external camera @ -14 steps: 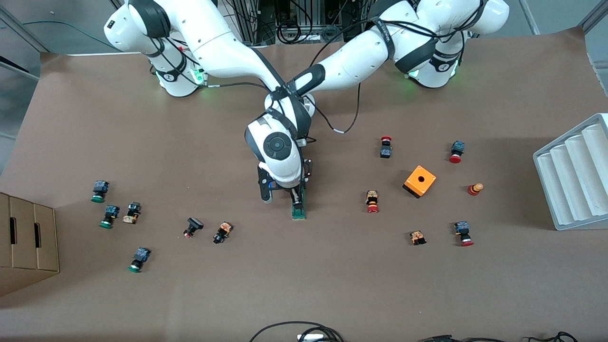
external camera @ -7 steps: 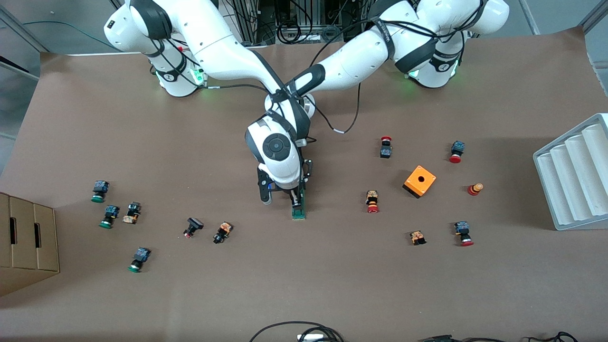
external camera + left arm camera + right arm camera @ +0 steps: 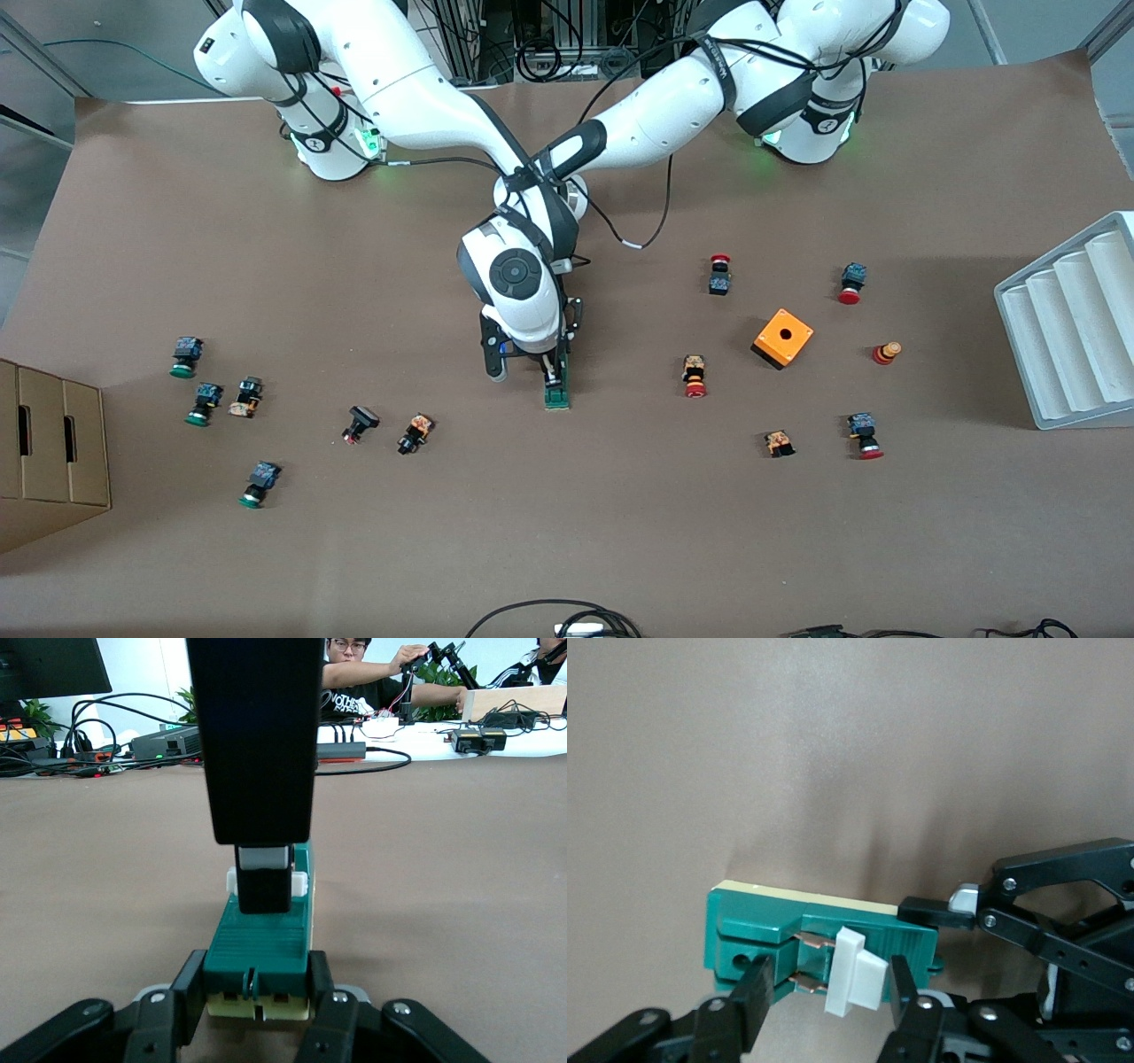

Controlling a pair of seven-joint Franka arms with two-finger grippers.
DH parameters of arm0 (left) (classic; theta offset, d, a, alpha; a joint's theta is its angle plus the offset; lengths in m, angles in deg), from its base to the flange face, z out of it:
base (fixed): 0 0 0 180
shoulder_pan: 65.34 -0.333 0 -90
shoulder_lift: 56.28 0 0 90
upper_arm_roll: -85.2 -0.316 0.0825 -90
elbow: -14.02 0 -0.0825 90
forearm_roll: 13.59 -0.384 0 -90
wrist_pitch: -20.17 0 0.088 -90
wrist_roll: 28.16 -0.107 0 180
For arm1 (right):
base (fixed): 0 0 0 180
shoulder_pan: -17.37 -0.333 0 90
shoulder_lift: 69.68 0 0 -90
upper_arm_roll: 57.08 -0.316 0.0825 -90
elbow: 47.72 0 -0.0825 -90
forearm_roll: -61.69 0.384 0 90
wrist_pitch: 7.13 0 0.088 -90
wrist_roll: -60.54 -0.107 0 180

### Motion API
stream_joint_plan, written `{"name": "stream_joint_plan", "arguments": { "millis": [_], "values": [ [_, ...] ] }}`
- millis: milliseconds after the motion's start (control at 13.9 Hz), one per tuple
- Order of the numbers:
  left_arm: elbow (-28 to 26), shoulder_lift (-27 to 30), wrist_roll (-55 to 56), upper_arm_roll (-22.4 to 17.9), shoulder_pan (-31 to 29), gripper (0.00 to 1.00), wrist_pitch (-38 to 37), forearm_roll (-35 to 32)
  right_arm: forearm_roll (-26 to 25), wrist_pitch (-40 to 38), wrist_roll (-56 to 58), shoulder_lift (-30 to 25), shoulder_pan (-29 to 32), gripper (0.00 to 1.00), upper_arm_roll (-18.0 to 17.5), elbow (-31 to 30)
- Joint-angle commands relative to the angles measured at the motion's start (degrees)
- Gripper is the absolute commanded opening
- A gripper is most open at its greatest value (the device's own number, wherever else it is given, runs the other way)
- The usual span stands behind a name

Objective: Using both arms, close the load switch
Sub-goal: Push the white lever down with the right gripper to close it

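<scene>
Left gripper [image 3: 257, 992] jaws clamp the load switch [image 3: 261, 939].

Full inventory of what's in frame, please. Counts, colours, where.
load switch: 1, green with white lever, mid-table
orange box: 1, orange with a hole on top, toward the left arm's end
red-capped push buttons: 4, around the orange box
green-capped push buttons: 3, toward the right arm's end
other small parts: 5, black, orange, red, scattered
cardboard box: 1, tan, right arm's end
ridged tray: 1, white, left arm's end
left gripper: black, shut on the load switch's end
right gripper: black, open, fingers either side of the lever
</scene>
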Motion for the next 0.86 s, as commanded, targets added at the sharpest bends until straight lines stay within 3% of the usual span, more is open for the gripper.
{"name": "stream_joint_plan", "arguments": {
  "millis": [0, 216, 793],
  "values": [
    [0.4, 0.0, -0.8, 0.2, 0.1, 0.50, -0.7, 0.0, 1.5, 1.4, 0.7, 0.4, -0.4, 0.50, 0.4, -0.3],
    [0.3, 0.0, -0.8, 0.2, 0.1, 0.50, -0.7, -0.1, 1.5, 1.4, 0.7, 0.2, -0.3, 0.41, 0.4, -0.1],
    [0.3, 0.0, -0.8, 0.2, 0.1, 0.50, -0.7, 0.0, 1.8, 1.1, 0.4, -0.2, 0.5, 0.40, 0.3, 1.1]
  ]
}}
